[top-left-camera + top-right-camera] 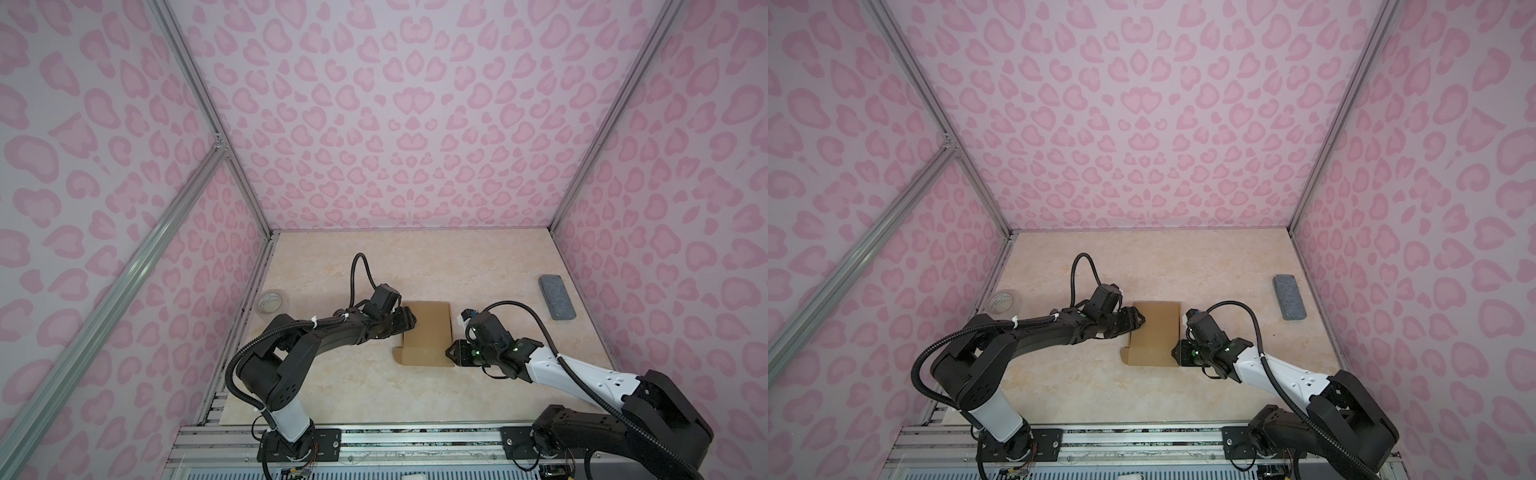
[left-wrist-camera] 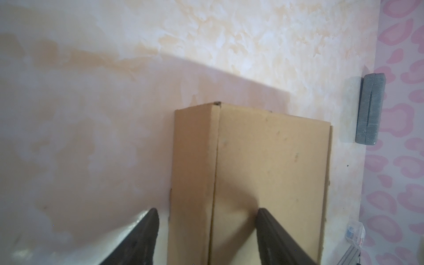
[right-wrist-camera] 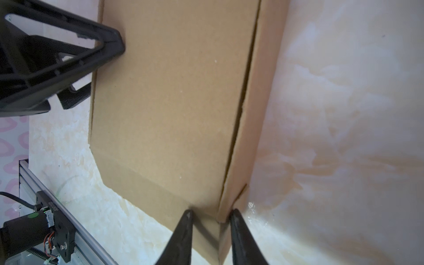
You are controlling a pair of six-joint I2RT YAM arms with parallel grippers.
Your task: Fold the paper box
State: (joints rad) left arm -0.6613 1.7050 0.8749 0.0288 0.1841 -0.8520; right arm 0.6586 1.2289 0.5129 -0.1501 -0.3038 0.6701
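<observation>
Could lose paper box (image 3: 172, 91) corner between jaws of narrow right gripper (image 3: 210, 213), grip unclear; left gripper (image 2: 207, 213) wide, so flap springs back.

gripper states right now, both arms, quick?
Left gripper: open, jaws astride an edge of the brown cardboard paper box.
Right gripper: jaws narrow around the box's corner; gripped or not cannot be told.
</observation>
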